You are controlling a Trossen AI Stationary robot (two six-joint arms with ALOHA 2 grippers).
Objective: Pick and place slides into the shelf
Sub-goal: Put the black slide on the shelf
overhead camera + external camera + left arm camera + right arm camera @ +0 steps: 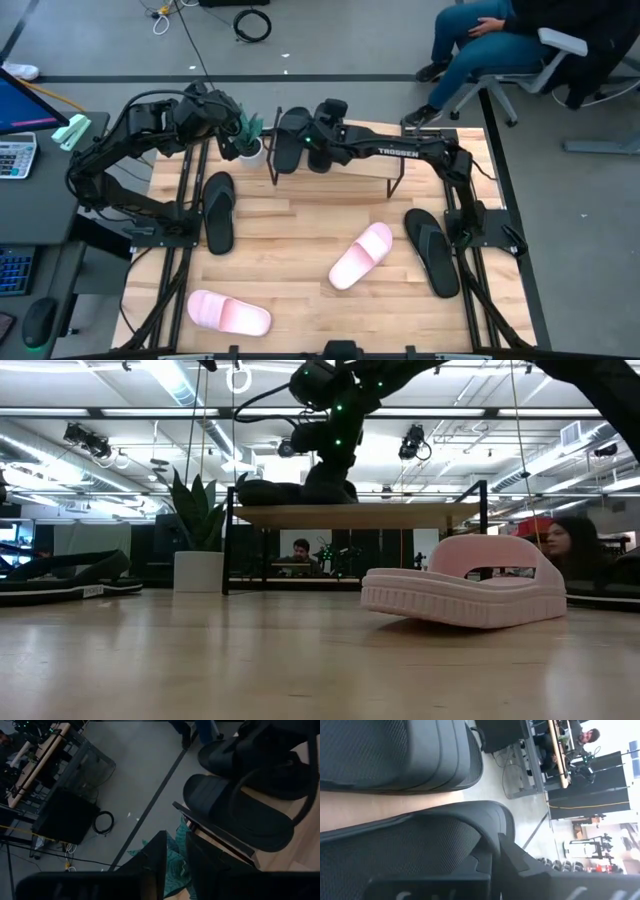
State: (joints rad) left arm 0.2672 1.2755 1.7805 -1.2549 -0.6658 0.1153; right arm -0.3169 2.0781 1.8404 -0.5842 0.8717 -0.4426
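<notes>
Slides are what this is all about, and two black ones already sit on the shelf [395, 168] at the far edge of the table. Starting on the left: the left gripper [238, 122] hangs out past the far-left corner, by the small potted plant [250, 140] beside the shelf's left end. Its fingers stand a little apart in the wrist view with nothing between them. Below it on the table, a black slide [219, 211] lies untouched, and nearer the front a pink slide [229, 313] waits too.

Moving to the middle, one black slide [289, 140] rests on the shelf's left part, and right beside it the right gripper [322, 128] is down on a second black slide [330, 125], fingers shut on its edge. I'd call this the placing step: that slide looks to be on the board but not yet let go.

Further right, another pink slide [361, 255] lies mid-table, and a last black slide [432, 251] sits near the right arm's base.

Next move, by my reckoning: open those right fingers, lift clear without dragging the slide off the board, then go for one of the four on the table
</notes>
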